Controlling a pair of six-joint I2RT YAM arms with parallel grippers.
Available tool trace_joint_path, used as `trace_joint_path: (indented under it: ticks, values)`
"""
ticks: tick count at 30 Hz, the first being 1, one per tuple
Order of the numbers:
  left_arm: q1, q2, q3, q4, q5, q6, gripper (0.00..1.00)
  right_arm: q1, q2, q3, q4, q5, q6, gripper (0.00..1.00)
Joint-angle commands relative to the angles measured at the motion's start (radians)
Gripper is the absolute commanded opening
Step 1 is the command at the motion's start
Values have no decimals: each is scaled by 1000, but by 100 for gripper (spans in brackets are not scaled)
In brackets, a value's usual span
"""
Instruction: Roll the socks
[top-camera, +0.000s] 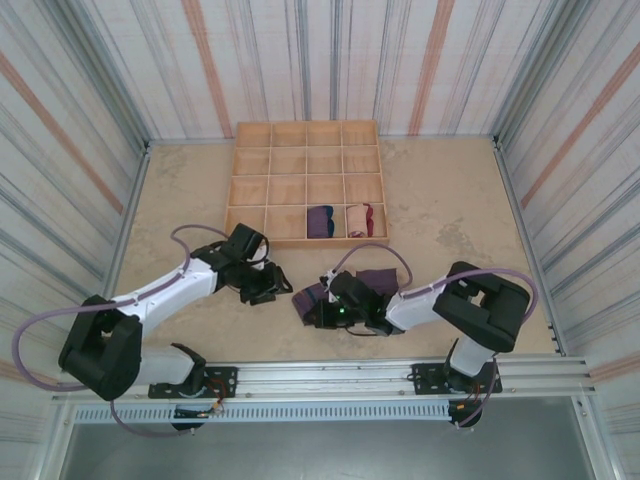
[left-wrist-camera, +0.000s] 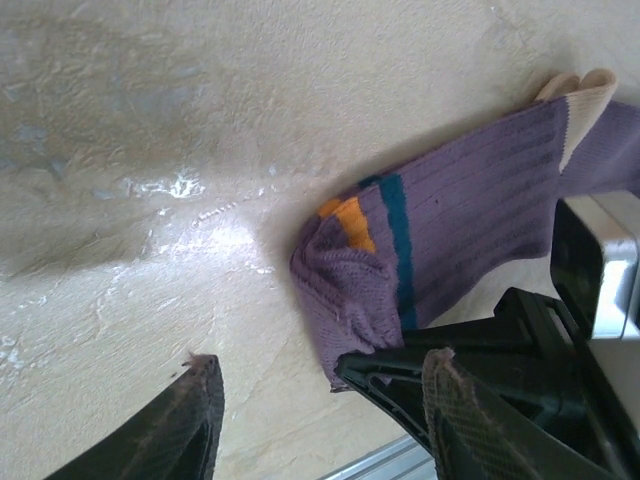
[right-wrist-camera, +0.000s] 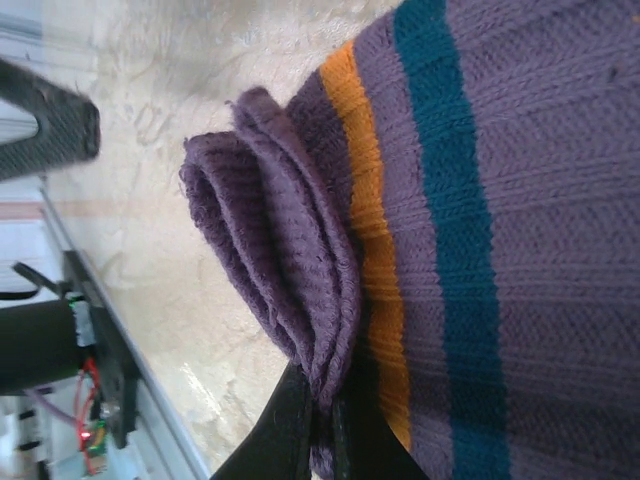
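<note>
Three socks are in view: two in the tray and one on the table. The wooden tray (top-camera: 306, 241) has sixteen compartments, four by four, and sits against the far wall. In its nearest row, the third compartment from the left holds a rolled dark purple sock (top-camera: 320, 221). The fourth compartment holds a cream and maroon sock (top-camera: 358, 220). The other fourteen compartments are bare wood.

The purple striped sock (left-wrist-camera: 460, 200) lies flat on the table (top-camera: 450, 200), between the tray and the metal rail (top-camera: 330, 375) at the near edge. It has an orange band and a teal band by the cuff and a pale patch partway along. The cuff is folded over on itself.

The right gripper (right-wrist-camera: 320, 420) is clamped on that folded cuff, with fabric pinched between its dark fingers. The left gripper (left-wrist-camera: 322, 362) hangs just beside the cuff, its fingers spread wide with nothing between them.

Striped walls (top-camera: 80, 120) close in three sides of the table. Bare tabletop lies on both sides of the tray.
</note>
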Motion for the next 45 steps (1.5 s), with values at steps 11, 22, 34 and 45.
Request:
trace_joint_path:
  ticks: [11,22,34,45]
  values:
    - [-104,-35,-126,187,-135,-91,38,-76,96,-103,47,-92,279,0]
    - [-142,47,-140,333,-147,-102,34,-127,106,-101,23,-139,314,0]
    - [-184,161,-119,364,-191,-144,31,-131,161,-118,112,-139,356,0]
    - [-186,242,-81,349,-226,-145,25,-144,141,-130,112,-140,351,0]
